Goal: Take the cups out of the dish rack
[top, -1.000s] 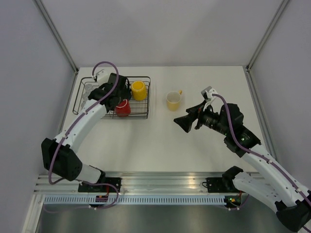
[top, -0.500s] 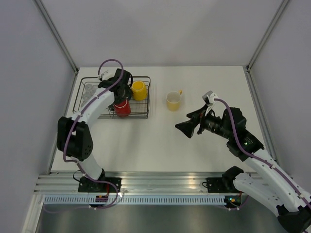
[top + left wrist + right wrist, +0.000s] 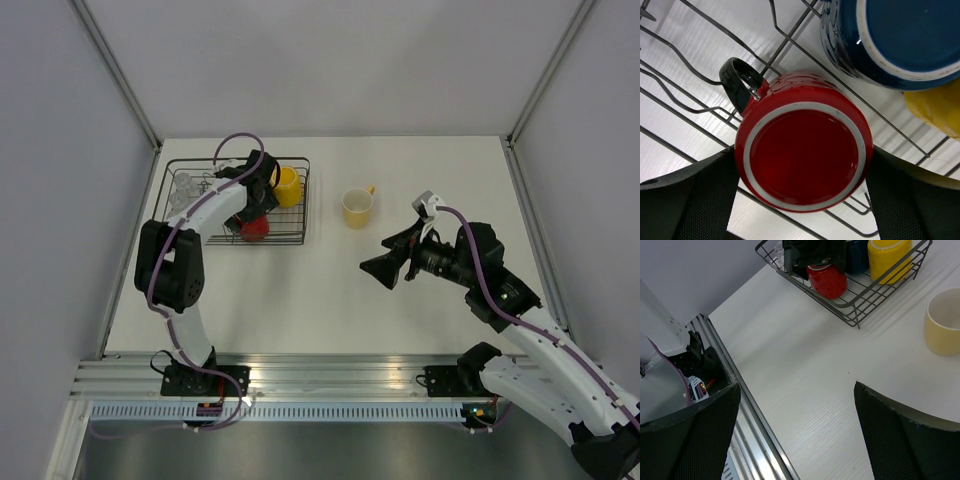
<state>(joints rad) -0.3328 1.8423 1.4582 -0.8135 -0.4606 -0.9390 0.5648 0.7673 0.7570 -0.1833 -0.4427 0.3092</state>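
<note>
Near: right gripper (image 3: 385,268) hangs spread above the table (image 3: 300,300). Farther, in the dish rack (image 3: 306,215), left gripper (image 3: 802,170) is spread astride the upturned red mug (image 3: 827,280). We judge this the grasp step; next it should pinch, then lift clear of the wires. Cream mug (image 3: 356,207) stands out on the table, right of the rack. No writing legible.

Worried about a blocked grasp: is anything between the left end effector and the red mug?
Nothing visible. The red mug sits base-up between the left end effector's fingers; the blue mug stands aside.
</note>
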